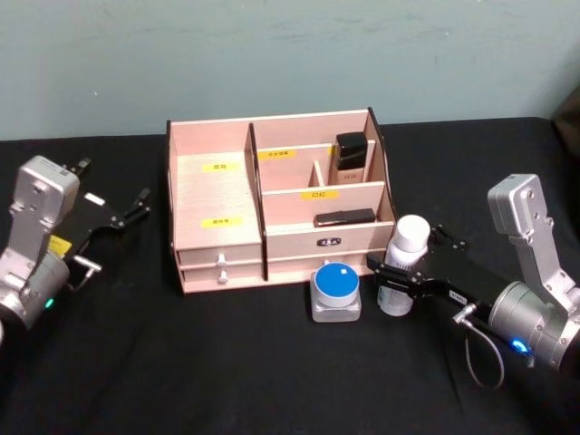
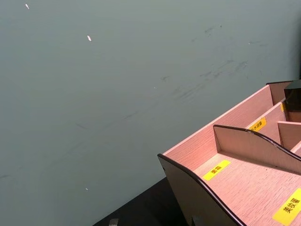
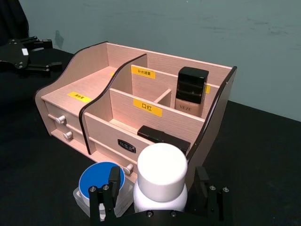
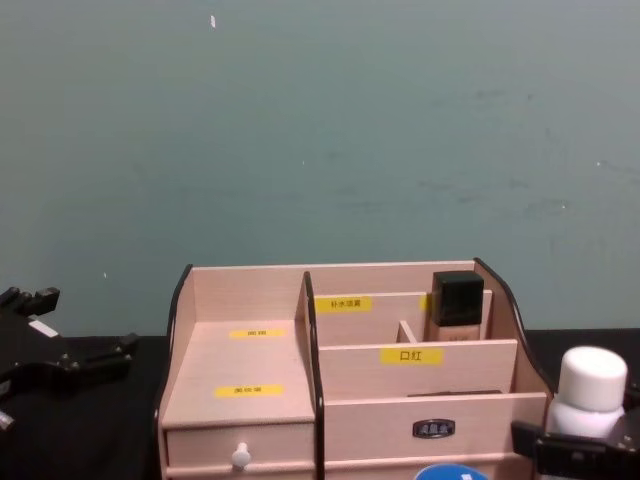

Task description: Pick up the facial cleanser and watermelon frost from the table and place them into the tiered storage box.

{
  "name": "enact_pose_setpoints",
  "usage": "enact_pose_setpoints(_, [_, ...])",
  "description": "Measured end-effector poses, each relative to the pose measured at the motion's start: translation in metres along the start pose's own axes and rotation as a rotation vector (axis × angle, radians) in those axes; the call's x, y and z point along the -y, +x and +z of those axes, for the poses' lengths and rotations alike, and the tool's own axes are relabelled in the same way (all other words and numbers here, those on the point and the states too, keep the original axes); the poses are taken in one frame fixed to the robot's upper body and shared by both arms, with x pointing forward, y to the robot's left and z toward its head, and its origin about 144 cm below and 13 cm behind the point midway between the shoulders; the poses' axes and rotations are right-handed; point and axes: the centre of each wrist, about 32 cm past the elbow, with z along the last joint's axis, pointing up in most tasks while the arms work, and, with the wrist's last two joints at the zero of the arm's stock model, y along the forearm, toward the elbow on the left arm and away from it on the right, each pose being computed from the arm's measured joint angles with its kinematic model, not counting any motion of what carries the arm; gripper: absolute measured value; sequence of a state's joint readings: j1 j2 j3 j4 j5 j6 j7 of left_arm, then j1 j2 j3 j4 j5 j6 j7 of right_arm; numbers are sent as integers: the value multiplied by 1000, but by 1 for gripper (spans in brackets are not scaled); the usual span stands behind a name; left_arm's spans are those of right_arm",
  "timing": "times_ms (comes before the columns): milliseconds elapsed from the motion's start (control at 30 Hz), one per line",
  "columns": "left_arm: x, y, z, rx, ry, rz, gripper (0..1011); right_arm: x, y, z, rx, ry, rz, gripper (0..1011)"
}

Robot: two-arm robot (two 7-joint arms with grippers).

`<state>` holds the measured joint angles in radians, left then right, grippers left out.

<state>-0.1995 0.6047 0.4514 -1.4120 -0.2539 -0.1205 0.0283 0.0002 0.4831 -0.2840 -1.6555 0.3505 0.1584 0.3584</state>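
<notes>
Right gripper [image 3: 157, 176], jaws parted, is straddling the upright white-capped bottle [image 1: 410, 237] just before the tiered storage box [image 3: 104, 135], left gripper [image 1: 113, 186] idling open.

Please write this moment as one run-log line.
right end effector: around white-capped bottle, in front of tiered storage box | blue-lidded jar: beside bottle | left end effector: open, idle, left of box

The tiered storage box [image 1: 217, 195] stands mid-way across the table [image 1: 227, 372], the left gripper [image 1: 136, 204] to its left; before its right half stands the jar [image 1: 335, 288] and, just right of it, the bottle [image 1: 410, 236] — between the fingers of the right gripper [image 1: 397, 283].
</notes>
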Motion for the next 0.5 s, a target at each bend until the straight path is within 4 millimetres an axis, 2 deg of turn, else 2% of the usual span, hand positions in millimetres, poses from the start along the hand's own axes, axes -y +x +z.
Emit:
enact_pose_setpoints(100, [0, 0, 0, 0, 0, 0, 1010, 0, 0, 0, 0, 0, 0, 992])
enact_pose_setpoints(200, [0, 0, 0, 0, 0, 0, 1010, 0, 0, 0, 0, 0, -1, 929])
enact_pose_setpoints(500, [0, 0, 0, 0, 0, 0, 1009, 1, 0, 0, 1, 0, -1, 677])
